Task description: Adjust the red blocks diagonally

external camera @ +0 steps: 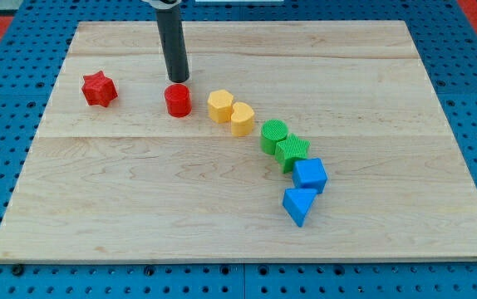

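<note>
A red star block (99,89) lies at the view's upper left on the wooden board (139,199). A red cylinder block (178,100) sits to its right. My tip (177,80) stands just above the red cylinder in the view, close to its far side; whether it touches is not clear. The rod rises from there out of the view's top.
A chain of blocks runs diagonally down to the right of the red cylinder: a yellow hexagon (220,105), a yellow heart (242,119), a green cylinder (273,134), a green star (292,152), a blue cube (310,175), a blue triangle (298,204).
</note>
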You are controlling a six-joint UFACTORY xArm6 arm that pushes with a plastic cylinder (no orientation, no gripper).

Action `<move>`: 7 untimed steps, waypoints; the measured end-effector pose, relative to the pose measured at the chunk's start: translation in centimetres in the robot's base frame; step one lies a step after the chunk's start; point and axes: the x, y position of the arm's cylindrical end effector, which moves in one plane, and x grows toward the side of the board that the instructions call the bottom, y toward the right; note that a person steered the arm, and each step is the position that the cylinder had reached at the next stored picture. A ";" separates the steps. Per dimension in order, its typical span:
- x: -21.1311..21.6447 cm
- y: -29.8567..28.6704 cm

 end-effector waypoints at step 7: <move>-2.5 -14.3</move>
